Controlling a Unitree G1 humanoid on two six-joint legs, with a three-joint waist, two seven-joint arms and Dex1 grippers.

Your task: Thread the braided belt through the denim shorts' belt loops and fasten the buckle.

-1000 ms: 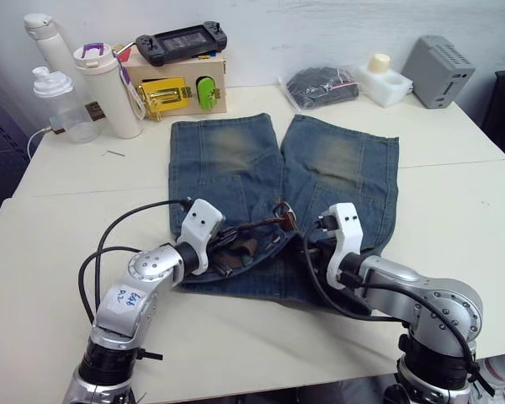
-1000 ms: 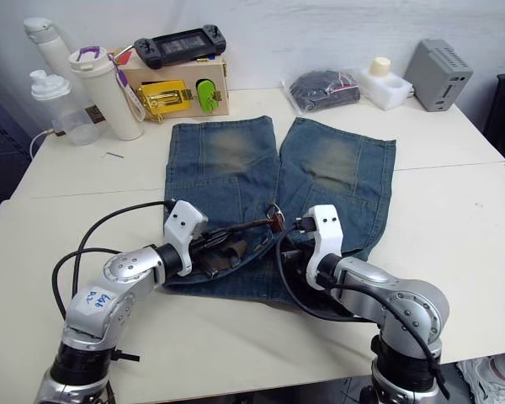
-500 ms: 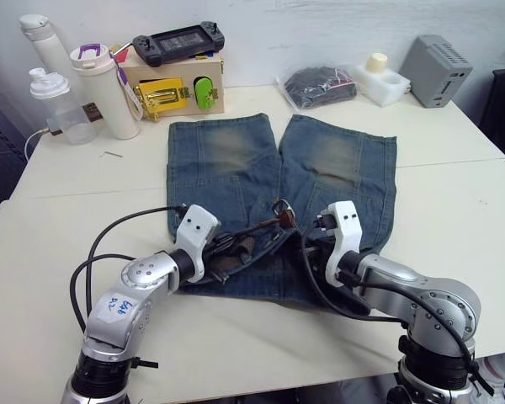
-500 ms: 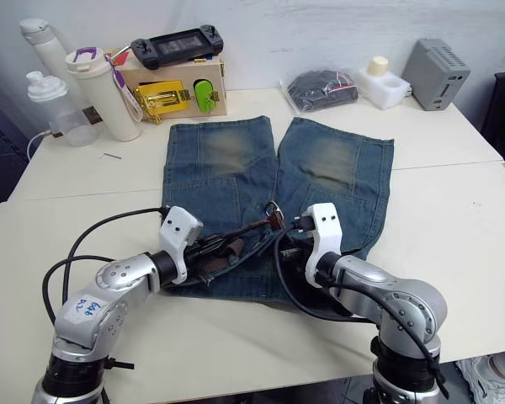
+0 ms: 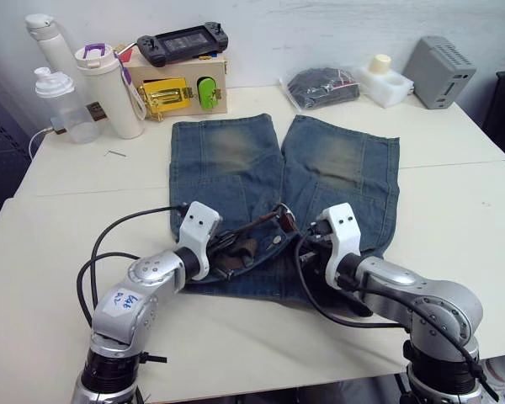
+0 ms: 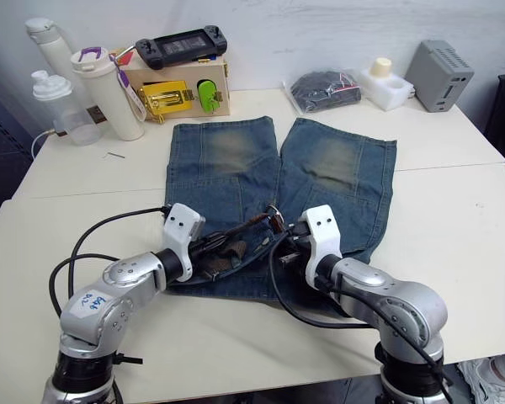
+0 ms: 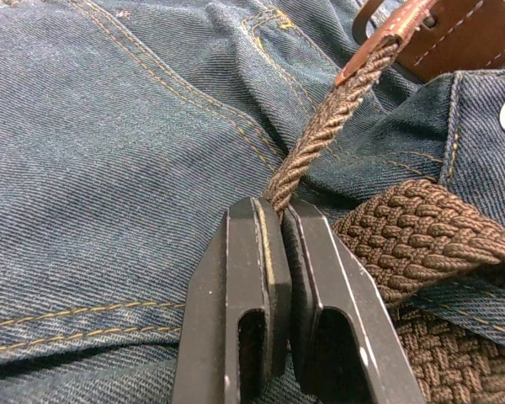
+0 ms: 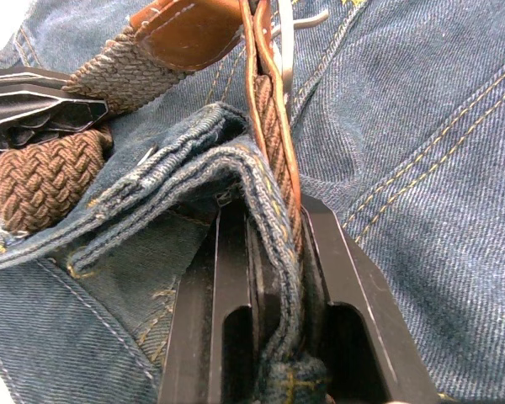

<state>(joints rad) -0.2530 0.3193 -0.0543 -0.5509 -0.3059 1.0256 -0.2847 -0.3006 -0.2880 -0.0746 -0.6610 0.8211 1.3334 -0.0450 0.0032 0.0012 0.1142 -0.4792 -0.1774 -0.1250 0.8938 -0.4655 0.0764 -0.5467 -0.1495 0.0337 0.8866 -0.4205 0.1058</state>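
The faded denim shorts lie flat mid-table, waistband toward me. The dark-brown braided belt is bunched at the waistband, and one thin strand of it runs up to a brown leather tab. My left gripper is shut on that strand, at the waistband's left part. My right gripper is shut on a folded edge of the waistband together with a belt strap edge. The silver buckle lies just beyond its fingers, near the fly. No belt loops can be made out.
At the back left stand bottles and a box with a game controller on it. At the back right lie a black bundle in plastic, a white block and a grey box. Black cables loop beside my left arm.
Both grips hold as before. My right wrist has edged slightly left toward the buckle. The left arm swayed a little and returned, and the camera shifted.
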